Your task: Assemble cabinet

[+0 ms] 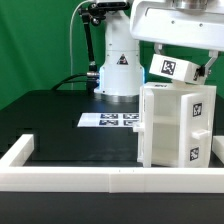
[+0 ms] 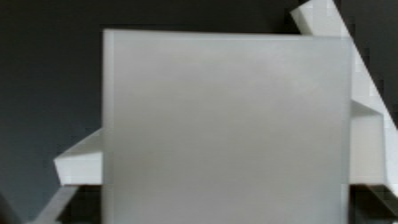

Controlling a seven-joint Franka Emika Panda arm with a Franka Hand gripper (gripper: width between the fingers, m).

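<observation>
The white cabinet body (image 1: 175, 125) stands upright on the black table at the exterior view's right, with marker tags on its side. My gripper (image 1: 185, 40) is right above it, shut on a flat white panel (image 1: 170, 68) that carries a tag and is tilted just over the body's top. In the wrist view the panel (image 2: 222, 120) fills the middle between the jaws of the gripper (image 2: 217, 205). Edges of the cabinet body (image 2: 366, 110) show behind it. The fingertips are mostly hidden.
The marker board (image 1: 108, 120) lies flat on the table to the left of the cabinet. The arm's white base (image 1: 118, 65) stands behind it. A low white wall (image 1: 100, 178) runs along the front and left of the table.
</observation>
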